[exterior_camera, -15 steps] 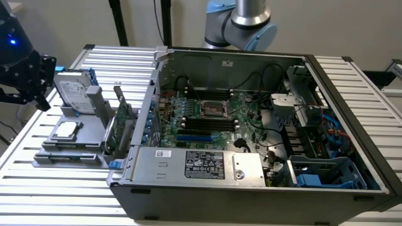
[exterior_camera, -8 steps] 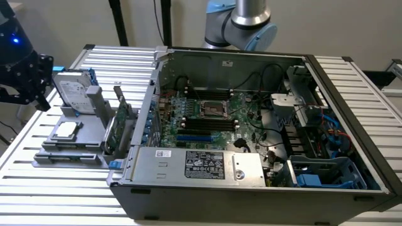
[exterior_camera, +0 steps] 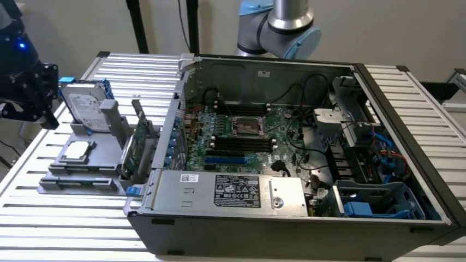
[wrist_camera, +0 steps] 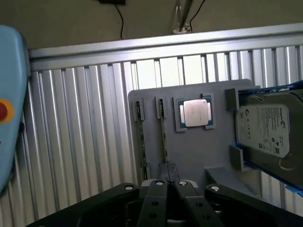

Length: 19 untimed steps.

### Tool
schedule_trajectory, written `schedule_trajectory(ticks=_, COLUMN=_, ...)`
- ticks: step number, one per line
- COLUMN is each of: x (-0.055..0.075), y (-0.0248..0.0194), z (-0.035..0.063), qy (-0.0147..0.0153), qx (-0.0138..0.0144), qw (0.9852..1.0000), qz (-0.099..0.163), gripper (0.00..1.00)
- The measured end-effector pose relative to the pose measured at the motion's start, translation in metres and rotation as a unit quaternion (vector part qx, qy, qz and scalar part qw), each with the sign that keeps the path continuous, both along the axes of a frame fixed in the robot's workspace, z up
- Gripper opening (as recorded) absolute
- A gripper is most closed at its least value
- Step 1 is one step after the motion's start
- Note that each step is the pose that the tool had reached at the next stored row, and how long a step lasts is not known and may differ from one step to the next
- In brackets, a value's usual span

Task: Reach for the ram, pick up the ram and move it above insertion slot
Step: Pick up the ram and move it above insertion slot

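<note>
Ram (wrist_camera: pixel 164 135): thin green stick standing on edge in a slot of the grey tray (wrist_camera: pixel 199 156), at the exterior view's left.
Table (exterior_camera: pixel 58 229): ribbed silver metal slats.
Computer case (exterior_camera: pixel 291 234): open grey steel box, centre frame.
Hard drive (wrist_camera: pixel 265 130): silver slab, white label.
Processor (wrist_camera: pixel 195 113): square, matte metal lid.
Second stick (wrist_camera: pixel 140 142): alongside the ram.
Gripper (wrist_camera: pixel 166 172): black fingers pressed together, holding nothing, clear of the ram.
</note>
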State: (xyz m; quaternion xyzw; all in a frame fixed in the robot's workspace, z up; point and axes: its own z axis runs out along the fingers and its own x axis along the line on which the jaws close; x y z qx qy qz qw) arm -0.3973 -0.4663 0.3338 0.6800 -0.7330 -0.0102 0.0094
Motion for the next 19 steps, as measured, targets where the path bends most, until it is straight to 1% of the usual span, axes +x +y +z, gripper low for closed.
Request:
schedule_trajectory(ticks=2, x=0.0, y=0.0, z=-0.0005, qy=-0.0014, qx=0.0, qw=0.9998, qz=0.018, gripper=0.11)
schedule_trajectory(ticks=5, x=0.0, y=0.0, z=-0.0011, qy=-0.0048, qx=0.0, qw=0.999, qz=0.044, gripper=0.11)
schedule_trajectory(ticks=6, x=0.0, y=0.0, z=-0.0012, qy=-0.0052, qx=0.0001, qw=0.9988, qz=0.049, gripper=0.11)
schedule_trajectory(ticks=10, x=0.0, y=-0.0003, z=-0.0012, qy=-0.0052, qx=0.0, qw=0.9987, qz=0.05, gripper=0.12)
schedule_trajectory(ticks=11, x=0.0, y=-0.0005, z=-0.0013, qy=-0.0052, qx=0.0, qw=0.9987, qz=0.05, gripper=0.18)
schedule_trajectory(ticks=12, x=0.001, y=-0.0011, z=-0.002, qy=-0.0053, qx=0.0003, qw=0.9987, qz=0.05, gripper=0.18)
schedule_trajectory(ticks=13, x=0.001, y=-0.002, z=-0.0032, qy=-0.0053, qx=0.0007, qw=0.9987, qz=0.05, gripper=0.24)
schedule_trajectory(ticks=14, x=0.001, y=-0.0031, z=-0.0048, qy=-0.0053, qx=0.0012, qw=0.9987, qz=0.05, gripper=0.24)
schedule_trajectory(ticks=15, x=0.001, y=-0.0043, z=-0.0067, qy=-0.0053, qx=0.0017, qw=0.9987, qz=0.05, gripper=0.36)
schedule_trajectory(ticks=17, x=0.001, y=-0.0068, z=-0.0102, qy=-0.0053, qx=0.0021, qw=0.9987, qz=0.05, gripper=0.36)
schedule_trajectory(ticks=18, x=0.001, y=-0.0083, z=-0.0119, qy=-0.0053, qx=0.0022, qw=0.9987, qz=0.05, gripper=0.42)
schedule_trajectory(ticks=19, x=0.001, y=-0.0103, z=-0.0138, qy=-0.0053, qx=0.0023, qw=0.9987, qz=0.05, gripper=0.42)
